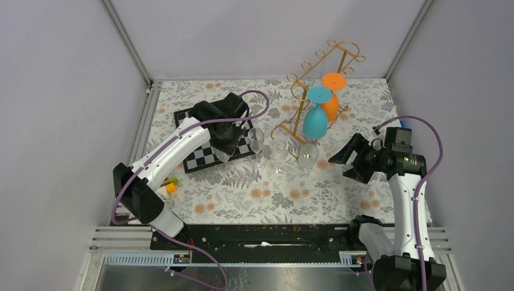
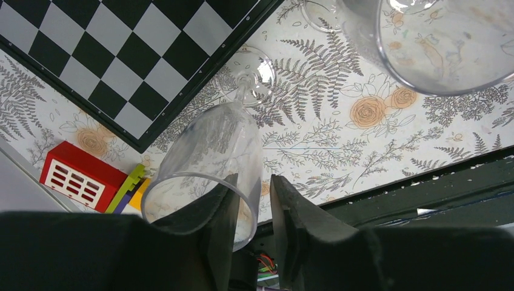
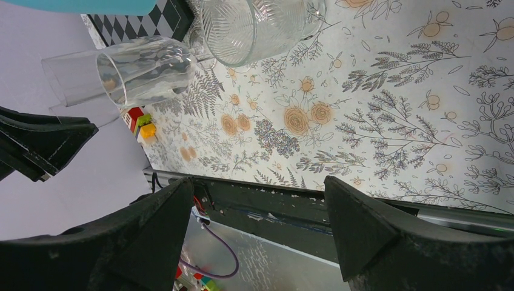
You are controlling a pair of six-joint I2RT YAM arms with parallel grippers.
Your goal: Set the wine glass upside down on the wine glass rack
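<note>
The glass [image 2: 212, 145], left of centre, is being grasped: its rim is straddled by the left gripper [image 2: 254, 182], clamping not discernible. The right gripper [image 3: 259, 182] is spread, empty. Lifting and inversion toward the far-edge rack [image 1: 297, 109] are needed.

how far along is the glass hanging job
Done: the teal glass and orange glass hang upside down on the wine glass rack. In hand: the left gripper straddles the rim of a clear wine glass beside the chessboard. Left: lift, invert and hang it; the right gripper is open and empty.
</note>
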